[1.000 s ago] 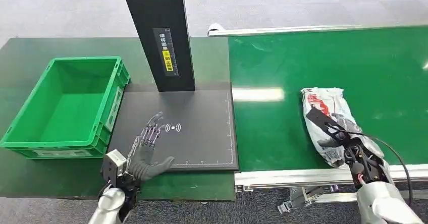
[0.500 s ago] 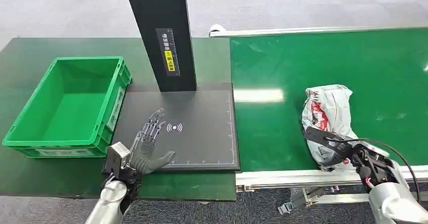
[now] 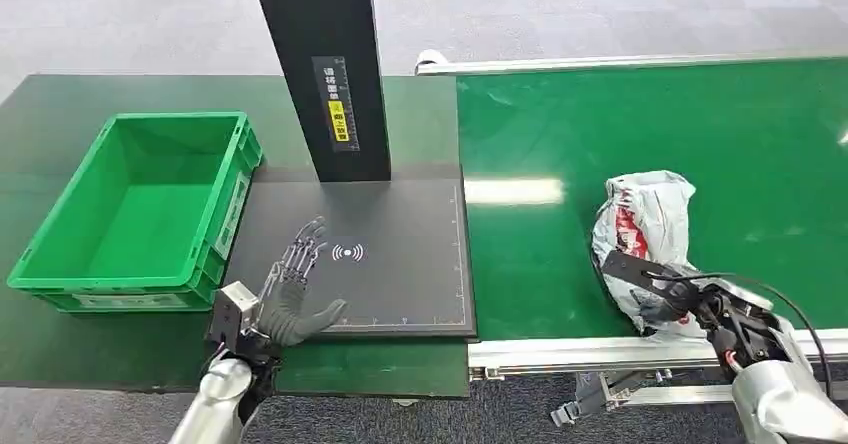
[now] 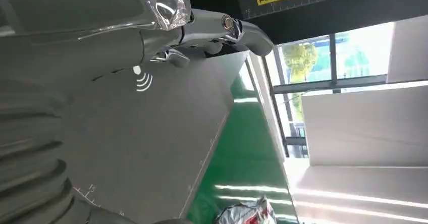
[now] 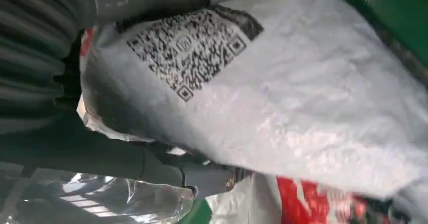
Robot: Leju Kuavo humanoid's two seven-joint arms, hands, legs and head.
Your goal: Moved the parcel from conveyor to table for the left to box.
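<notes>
Your right hand [image 3: 690, 299] is clamped on the parcel [image 3: 648, 226] at lower right (soft, crinkly, slippery polybag), left hand [image 3: 290, 299] splayed empty; gather mid-body, not loose film.

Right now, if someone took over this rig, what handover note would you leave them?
Right hand: grips the crumpled white plastic parcel with red print, at the near edge of the green conveyor belt; its code label shows in the right wrist view.
Left hand: holds nothing, fingers spread, over the dark grey scanning mat on the table.
Green plastic crate: empty, on the table beside the mat.
Done: parcel grasped.
Left: carry it to the table, release it, then the left hand puts it in the crate.
</notes>
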